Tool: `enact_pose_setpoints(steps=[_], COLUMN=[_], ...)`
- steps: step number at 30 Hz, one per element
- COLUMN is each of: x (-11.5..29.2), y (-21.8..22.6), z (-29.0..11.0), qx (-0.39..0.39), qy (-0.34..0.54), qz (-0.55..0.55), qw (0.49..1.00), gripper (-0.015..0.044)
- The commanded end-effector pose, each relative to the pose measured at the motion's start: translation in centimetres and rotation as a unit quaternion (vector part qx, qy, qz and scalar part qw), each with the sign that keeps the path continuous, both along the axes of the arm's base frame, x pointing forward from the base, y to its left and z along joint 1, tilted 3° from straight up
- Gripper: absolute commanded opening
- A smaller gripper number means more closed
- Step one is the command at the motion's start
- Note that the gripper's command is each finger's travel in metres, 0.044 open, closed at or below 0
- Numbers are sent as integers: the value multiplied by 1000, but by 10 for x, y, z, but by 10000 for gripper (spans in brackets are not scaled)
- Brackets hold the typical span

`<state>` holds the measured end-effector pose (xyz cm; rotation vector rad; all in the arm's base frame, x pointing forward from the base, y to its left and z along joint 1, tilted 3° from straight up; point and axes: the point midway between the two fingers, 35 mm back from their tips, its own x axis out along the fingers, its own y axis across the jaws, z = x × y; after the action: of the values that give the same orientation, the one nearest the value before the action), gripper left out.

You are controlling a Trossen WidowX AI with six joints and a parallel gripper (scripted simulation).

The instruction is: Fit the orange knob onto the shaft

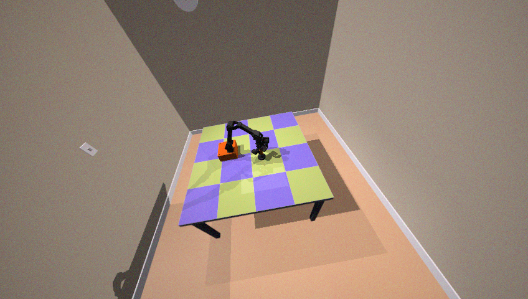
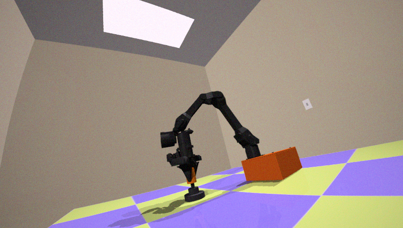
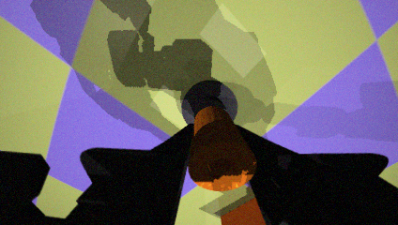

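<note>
The six-joint arm [image 1: 242, 128] [image 2: 231, 115] stands on an orange box-shaped base [image 1: 227, 154] [image 2: 263, 170], arches upward and descends to its pincer [image 1: 261, 151] [image 2: 192, 177] [image 3: 221, 145], which points down above the round pedestal [image 1: 261, 157] [image 2: 194, 195] [image 3: 188, 105]. The pincer is pinching the orange knob [image 1: 261, 152] [image 2: 192, 179] [image 3: 221, 155], its two dark fingers lying on opposite sides of the knob's body. In the wrist view the knob appears as a tapering form, mostly in shade, with a bright orange rim at its near end; its far end overlaps the pedestal. In the exterior view the knob's lower end lies above the pedestal, and a short length of the dark shaft [image 2: 192, 185] is visible between the two; the knob is therefore not down on the pedestal. Whether the shaft's tip has entered the hole cannot be told, and the flat sides are hidden. The pedestal, a wide dark disc bearing a narrower collar, rests on a yellow-green square of the checkered surface [image 1: 236, 196] [image 2: 254, 209] [image 3: 329, 61], well apart from the base. Shadows of the arm fall across the squares beside the pedestal.
</note>
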<state>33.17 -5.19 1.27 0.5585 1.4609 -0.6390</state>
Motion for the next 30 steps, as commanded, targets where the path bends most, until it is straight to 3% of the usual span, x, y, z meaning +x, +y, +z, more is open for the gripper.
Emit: enact_pose_setpoints(steps=[1,30], x=[2,0], y=[-1,-1], z=[2,-1], qx=[-2,-2], qy=[-4,-4], qz=[-34,-34], qw=[999,999], gripper=[0,0])
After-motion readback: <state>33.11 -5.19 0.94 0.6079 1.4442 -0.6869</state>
